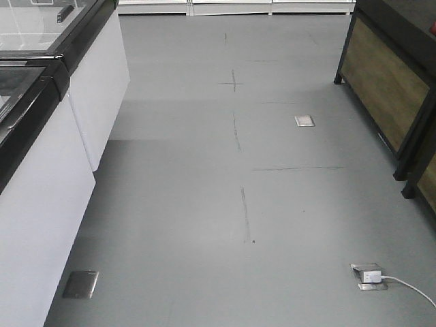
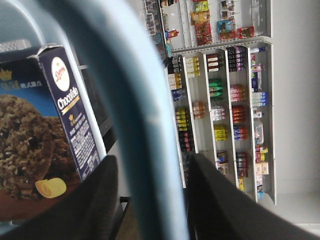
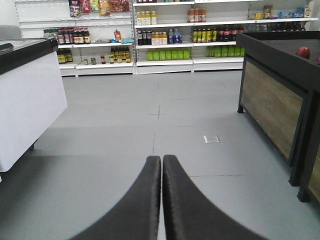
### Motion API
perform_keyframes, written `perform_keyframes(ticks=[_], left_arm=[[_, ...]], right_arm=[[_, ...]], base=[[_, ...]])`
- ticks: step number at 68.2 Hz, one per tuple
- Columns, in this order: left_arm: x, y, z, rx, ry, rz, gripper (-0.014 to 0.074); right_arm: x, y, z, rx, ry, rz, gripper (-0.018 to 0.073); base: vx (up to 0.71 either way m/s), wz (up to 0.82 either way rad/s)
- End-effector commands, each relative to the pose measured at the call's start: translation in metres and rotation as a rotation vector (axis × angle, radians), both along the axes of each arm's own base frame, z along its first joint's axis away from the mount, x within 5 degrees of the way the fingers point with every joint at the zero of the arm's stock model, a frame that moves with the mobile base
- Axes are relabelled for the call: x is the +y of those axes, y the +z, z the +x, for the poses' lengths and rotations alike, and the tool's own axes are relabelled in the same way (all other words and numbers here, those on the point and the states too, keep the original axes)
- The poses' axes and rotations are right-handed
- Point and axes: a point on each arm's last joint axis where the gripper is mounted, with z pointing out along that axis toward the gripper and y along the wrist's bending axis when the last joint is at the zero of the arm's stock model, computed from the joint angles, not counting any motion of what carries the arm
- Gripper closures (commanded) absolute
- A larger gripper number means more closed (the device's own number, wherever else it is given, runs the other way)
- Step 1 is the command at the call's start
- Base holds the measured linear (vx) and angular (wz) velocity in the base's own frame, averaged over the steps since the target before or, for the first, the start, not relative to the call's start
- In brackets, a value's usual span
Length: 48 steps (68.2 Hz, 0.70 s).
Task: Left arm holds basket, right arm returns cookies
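Cookies (image 2: 35,130) in the basket (image 2: 94,120), left gripper (image 2: 155,200) on its handle (image 2: 131,100).
The box lies just left of the handle, which both left fingers press. The right gripper (image 3: 161,159) is closed on nothing, tips touching, above grey floor (image 3: 100,130) facing shelves (image 3: 165,40).

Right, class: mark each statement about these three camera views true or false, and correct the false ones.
1. The right gripper is shut and empty. True.
2. The cookies are in the right gripper. False: the box sits beside the basket handle, in the left wrist view.
3. The left gripper has a finger on either side of the basket handle. True.
4. Nothing is plugged in anywhere in the front view. False: a white plug with its cable sits in a floor socket.
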Motion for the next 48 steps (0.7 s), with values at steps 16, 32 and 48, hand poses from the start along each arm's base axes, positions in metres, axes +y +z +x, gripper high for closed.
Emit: perform_keyframes(ticks=[16, 32, 48], left_arm=[[-0.018, 0.046, -0.005, -0.157, -0.058, 0.022, 0.0604], [-0.033, 0.08, -0.009, -0.292, -0.099, 0.058, 0.0604], [-0.076, 0.121, 0.007, -0.351, -0.189, 0.092, 0.0604]], right_arm=[[0.0, 0.008, -0.001, -0.083, 0.006, -0.006, 0.0568], [0.0, 0.007, -0.001, -0.081, 0.006, -0.006, 0.0568], [0.0, 0.007, -0.001, -0.081, 0.006, -0.006, 0.0568]], base=[[0.0, 0.0], [0.0, 0.0], [0.0, 0.0]])
